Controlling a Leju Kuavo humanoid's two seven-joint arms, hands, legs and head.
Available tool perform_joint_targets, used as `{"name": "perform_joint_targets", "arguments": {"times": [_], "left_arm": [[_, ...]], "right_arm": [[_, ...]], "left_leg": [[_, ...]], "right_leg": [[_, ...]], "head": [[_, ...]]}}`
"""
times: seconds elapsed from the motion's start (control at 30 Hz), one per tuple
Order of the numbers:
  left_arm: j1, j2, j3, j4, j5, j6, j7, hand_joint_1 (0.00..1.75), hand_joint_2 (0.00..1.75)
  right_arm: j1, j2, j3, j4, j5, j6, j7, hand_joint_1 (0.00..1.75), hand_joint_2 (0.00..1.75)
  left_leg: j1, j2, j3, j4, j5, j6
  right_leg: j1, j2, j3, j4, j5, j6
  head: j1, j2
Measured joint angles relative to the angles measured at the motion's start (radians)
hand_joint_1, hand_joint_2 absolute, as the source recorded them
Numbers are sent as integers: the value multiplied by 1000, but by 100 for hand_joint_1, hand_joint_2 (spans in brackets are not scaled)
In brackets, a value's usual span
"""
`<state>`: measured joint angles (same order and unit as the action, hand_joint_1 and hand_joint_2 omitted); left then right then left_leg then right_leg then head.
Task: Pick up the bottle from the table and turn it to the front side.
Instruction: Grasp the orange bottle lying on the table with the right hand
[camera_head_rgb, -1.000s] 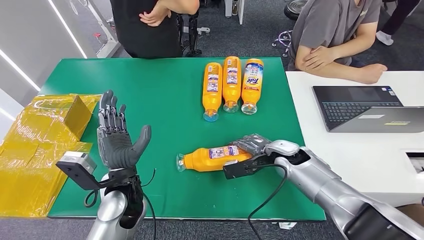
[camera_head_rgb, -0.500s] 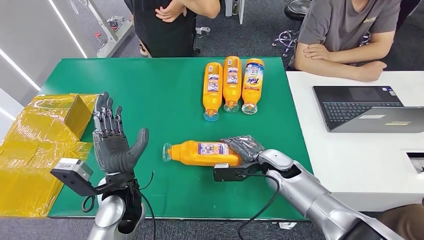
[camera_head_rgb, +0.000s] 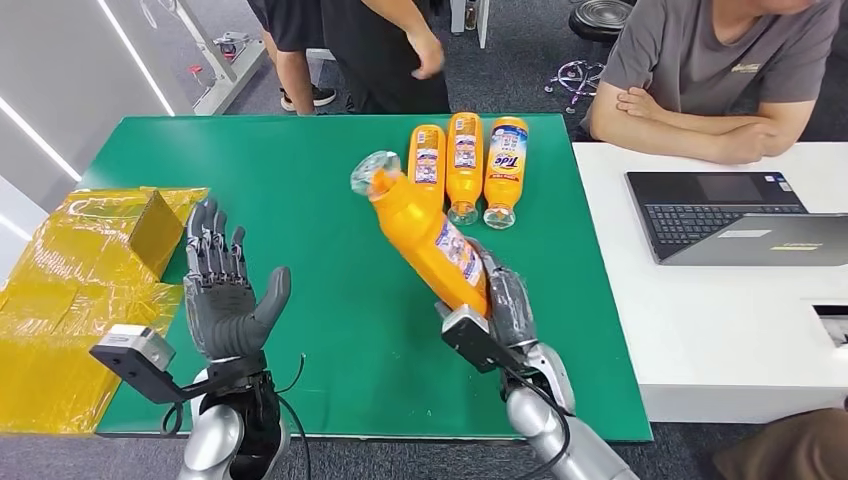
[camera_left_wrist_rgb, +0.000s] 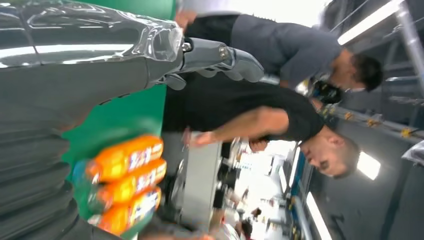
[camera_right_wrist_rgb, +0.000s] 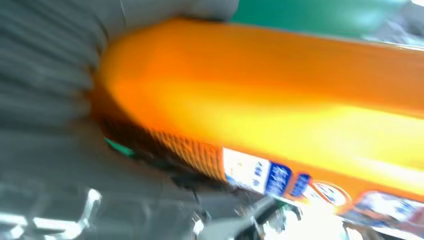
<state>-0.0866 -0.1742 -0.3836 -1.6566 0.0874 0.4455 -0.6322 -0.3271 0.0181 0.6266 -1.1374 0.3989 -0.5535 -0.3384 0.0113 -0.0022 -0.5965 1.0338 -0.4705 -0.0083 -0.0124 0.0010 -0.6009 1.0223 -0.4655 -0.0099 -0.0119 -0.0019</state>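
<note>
The orange detergent bottle (camera_head_rgb: 428, 232) is off the green surface (camera_head_rgb: 300, 190) in my right hand (camera_head_rgb: 500, 305), tilted with its clear cap end pointing up and to the far left and its base down in my grip. My fingers (camera_head_rgb: 512, 290) wrap around the lower body, and a white label with blue print faces the right side. In the right wrist view the bottle (camera_right_wrist_rgb: 280, 115) is blurred, an orange body running across with a strip of label along one edge; I can't read the print there.

My left hand (camera_head_rgb: 222, 290) is raised above the near left part of the surface, palm turned toward the middle, its fingers spread and upright with nothing in them.

Three more orange bottles (camera_head_rgb: 463, 165) lie side by side at the far edge, caps toward me, the rightmost showing a Tide label. Yellow wrapped packages (camera_head_rgb: 90, 250) sit at the left edge. An open laptop (camera_head_rgb: 735, 215) rests on the white desk (camera_head_rgb: 700, 310) to the right, where a person in a grey shirt (camera_head_rgb: 720, 70) leans with arms crossed. Another person in black (camera_head_rgb: 390, 45) stands at the far side.
</note>
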Motion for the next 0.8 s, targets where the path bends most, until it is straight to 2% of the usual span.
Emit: {"name": "perform_joint_targets", "arguments": {"times": [0.1,0.27,0.4,0.43,0.8], "left_arm": [[3,-3,0,-1,31,-40,11,0,175],[4,-3,0,-1,54,-69,21,0,175],[-1,-3,-10,7,178,-266,67,0,175],[-6,-4,-15,11,185,-286,73,0,175],[-32,-5,-40,41,201,-364,99,0,175]], "right_arm": [[34,16,-22,-21,-52,-40,-39,175,175],[54,23,-29,-37,-69,-50,-48,175,175],[121,43,-38,-120,-18,-42,-58,175,175],[121,44,-38,-124,-7,-32,-54,175,175],[112,43,-33,-127,25,24,-40,175,175]], "left_leg": [[0,0,0,0,0,0],[0,0,0,0,0,0],[0,1,0,0,0,0],[0,1,0,0,0,0],[0,1,0,0,0,0]], "right_leg": [[0,0,0,0,0,0],[0,0,0,0,0,0],[0,0,-1,0,0,0],[0,0,-1,0,0,0],[0,0,-1,0,0,0]], "head": [[0,0],[0,0],[0,0],[0,0],[0,0]]}}
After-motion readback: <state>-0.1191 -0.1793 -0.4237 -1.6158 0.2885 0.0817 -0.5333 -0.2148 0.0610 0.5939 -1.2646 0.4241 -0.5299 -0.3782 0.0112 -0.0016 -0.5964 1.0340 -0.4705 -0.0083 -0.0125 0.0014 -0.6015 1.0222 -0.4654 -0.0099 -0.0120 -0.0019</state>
